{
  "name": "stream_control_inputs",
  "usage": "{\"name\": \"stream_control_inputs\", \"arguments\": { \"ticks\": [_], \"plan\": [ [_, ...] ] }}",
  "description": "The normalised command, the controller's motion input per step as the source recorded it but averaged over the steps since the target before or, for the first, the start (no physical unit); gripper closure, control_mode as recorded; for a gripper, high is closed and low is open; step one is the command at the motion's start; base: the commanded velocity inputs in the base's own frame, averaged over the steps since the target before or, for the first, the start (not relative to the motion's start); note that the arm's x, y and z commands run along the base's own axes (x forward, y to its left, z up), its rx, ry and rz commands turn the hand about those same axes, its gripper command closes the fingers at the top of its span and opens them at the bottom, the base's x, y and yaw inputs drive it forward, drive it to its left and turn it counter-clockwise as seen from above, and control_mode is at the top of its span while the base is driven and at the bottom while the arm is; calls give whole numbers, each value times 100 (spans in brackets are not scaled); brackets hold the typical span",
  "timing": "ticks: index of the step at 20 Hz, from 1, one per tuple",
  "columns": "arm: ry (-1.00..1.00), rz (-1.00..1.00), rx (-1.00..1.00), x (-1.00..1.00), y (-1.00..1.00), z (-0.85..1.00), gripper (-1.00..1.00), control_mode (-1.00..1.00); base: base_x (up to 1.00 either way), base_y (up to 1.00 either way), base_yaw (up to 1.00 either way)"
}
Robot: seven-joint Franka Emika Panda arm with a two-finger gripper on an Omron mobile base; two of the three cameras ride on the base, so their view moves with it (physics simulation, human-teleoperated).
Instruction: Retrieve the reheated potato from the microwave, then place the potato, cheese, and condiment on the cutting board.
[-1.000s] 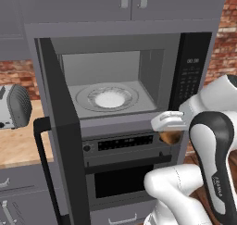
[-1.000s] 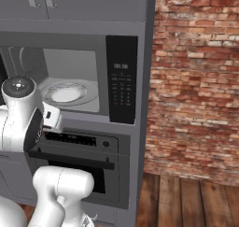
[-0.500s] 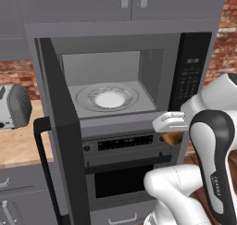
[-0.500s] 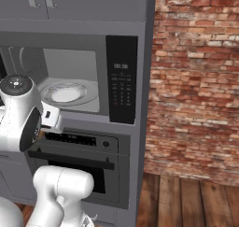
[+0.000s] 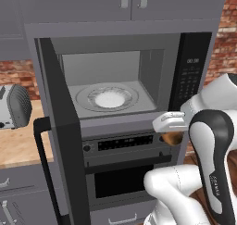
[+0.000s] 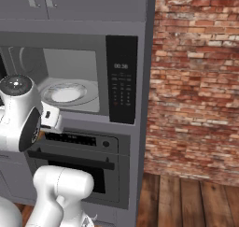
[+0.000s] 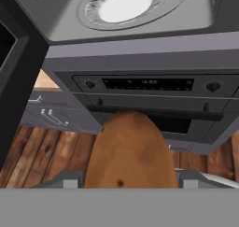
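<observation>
You are facing a built-in grey microwave (image 5: 115, 80) with its dark door (image 5: 65, 140) swung open to the left. Inside, the round glass turntable (image 5: 107, 98) carries a white plate and no food. The potato (image 7: 131, 151) is already out: in the hand view it is a brown oval lump sitting between the jaws, which are closed on it from both sides. In the left base view, the gripper (image 5: 172, 132) hangs just in front of the microwave's lower right corner, above the oven (image 5: 122, 173) with knobs and a display, with a sliver of brown skin showing beneath the white hand. In the right base view, the gripper (image 6: 46, 127) sits just beside the oven's control strip.

Judging by its look, the potato should handle as firm, fairly light and dull-skinned, so not slippery. Its rounded shape could roll in the grip, so hold it across the widest middle, as you do now, and avoid sharp swings.

Compared with a second ago, very little differs. The arm, the gripper and the potato sit in nearly the same spot in both base views, the jaws have kept the same hold, and the door and turntable have not moved.

A toaster (image 5: 16, 106) stands on the wooden counter (image 5: 18, 145) to the left.
</observation>
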Motion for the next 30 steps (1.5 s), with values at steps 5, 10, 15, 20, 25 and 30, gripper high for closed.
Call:
{"name": "stream_control_inputs", "arguments": {
  "ticks": [5, 10, 15, 20, 25, 30],
  "plan": [
    [0, 0, 0, 0, 0, 0, 100, -100, 0, 0, 0],
    [0, 0, 0, 0, 0, 0, 100, -100, 0, 0, 0],
    [0, 0, 0, 0, 0, 0, 100, -100, 0, 0, 0],
    [0, 0, 0, 0, 0, 0, 100, -100, 0, 0, 0],
    [0, 0, 0, 0, 0, 0, 100, 100, 0, 0, 0],
    [0, 0, 0, 0, 0, 0, 100, 100, 0, 0, 0]
  ]
}}
